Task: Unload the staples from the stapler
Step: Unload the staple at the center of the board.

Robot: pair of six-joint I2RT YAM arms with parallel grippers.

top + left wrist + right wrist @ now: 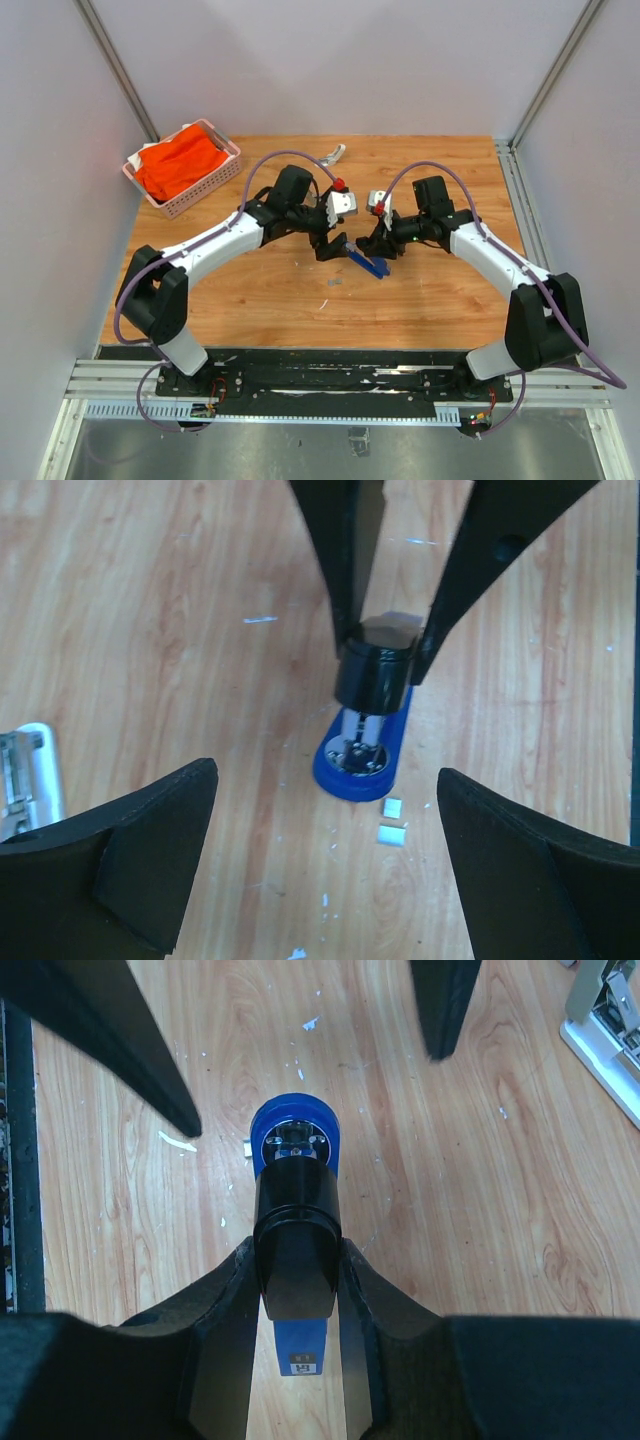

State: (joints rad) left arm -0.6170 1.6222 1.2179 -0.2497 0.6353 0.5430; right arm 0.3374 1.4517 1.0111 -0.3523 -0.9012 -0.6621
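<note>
Stapler (293, 1125), black top arm clamped in right gripper (296, 1260), points its blue nose left at wide-open left gripper (325, 770) nearby.

The left arm (225, 240) and the right arm (490, 255) rise from their bases, bend at the elbow and reach inward, so that the two wrists face each other close together. The left gripper (325, 780) tips downward with its jaws spread wide, holding nothing. The right gripper (297, 1250) points inward to the left, slanting partly down, its fingers (220, 1320) pressed against both sides of the black top of the stapler (297, 1230).
</note>
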